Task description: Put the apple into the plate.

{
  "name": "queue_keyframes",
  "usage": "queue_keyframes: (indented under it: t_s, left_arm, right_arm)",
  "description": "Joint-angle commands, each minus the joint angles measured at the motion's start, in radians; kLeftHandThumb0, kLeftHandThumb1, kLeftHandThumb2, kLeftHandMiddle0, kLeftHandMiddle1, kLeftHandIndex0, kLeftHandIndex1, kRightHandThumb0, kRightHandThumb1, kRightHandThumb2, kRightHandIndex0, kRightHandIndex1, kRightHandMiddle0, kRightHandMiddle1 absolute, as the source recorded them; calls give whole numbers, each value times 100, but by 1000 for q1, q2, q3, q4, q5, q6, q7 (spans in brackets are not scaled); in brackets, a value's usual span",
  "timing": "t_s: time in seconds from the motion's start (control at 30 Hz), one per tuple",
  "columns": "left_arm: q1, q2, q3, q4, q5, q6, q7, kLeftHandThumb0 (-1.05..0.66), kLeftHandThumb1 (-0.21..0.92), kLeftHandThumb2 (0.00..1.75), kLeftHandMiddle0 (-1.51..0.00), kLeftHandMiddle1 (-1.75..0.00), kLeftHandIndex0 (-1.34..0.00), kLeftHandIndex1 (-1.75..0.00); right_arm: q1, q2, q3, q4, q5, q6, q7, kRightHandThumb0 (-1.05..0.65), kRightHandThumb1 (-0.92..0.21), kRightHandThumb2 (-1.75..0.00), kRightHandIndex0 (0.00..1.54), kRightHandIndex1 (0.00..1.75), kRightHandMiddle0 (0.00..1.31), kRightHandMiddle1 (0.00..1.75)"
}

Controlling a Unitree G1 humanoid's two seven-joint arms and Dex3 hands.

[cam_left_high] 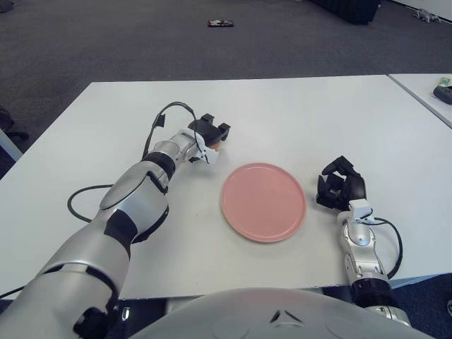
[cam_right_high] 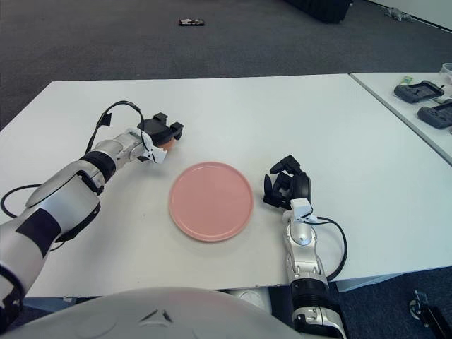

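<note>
Currently the left hand (cam_left_high: 210, 134) is closing around the apple (cam_left_high: 214, 146), low over the white table (cam_left_high: 296, 113), just beyond the pink plate's (cam_left_high: 263, 202) far-left rim. Grasp step appears still under way; next move calls for carrying it over the plate and releasing. Apple is mostly hidden; its axis cannot be determined. Right hand (cam_left_high: 340, 185) shows curled, empty, right of the plate.

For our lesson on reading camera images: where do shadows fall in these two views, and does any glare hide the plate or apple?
Left eye view: soft shadow under the left hand, whose fingers cover most of the apple; no glare on the plate. Right eye view: faint shadow beside the right hand; table evenly lit.
</note>
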Motion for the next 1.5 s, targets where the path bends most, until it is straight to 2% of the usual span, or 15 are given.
queue_keyframes:
  t_s: [0.0, 0.2, 0.67, 1.1, 1.47]
  left_arm:
    - [41, 7, 56, 17, -56, 8, -89, 1, 10, 155, -79, -169, -52, -174]
    - [50, 4, 115, 9, -116, 7, -141, 0, 1, 163, -87, -163, -61, -175]
    - [60, 3, 208, 2, -205, -4, -224, 0, -6, 169, -95, -158, -67, -175]
    - [66, 1, 284, 0, -277, -4, -287, 0, -9, 173, -97, -160, -69, -175]
    - [71, 5, 342, -2, -323, -8, -304, 0, -10, 175, -97, -162, -69, -175]
  right_arm:
    - [20, -6, -3, 9, -9, 18, -2, -47, -33, -131, 114, 175, 60, 175]
    - [21, -9, -2, 4, -14, 23, -1, -48, -31, -134, 117, 175, 62, 175]
    - [19, -12, -1, 5, -18, 23, -1, -48, -32, -133, 112, 175, 61, 175]
    - [14, -9, 2, 7, -26, 35, -13, -48, -32, -132, 111, 175, 61, 175]
    - [13, -7, 0, 16, -15, 10, -9, -48, -32, -132, 112, 175, 61, 175]
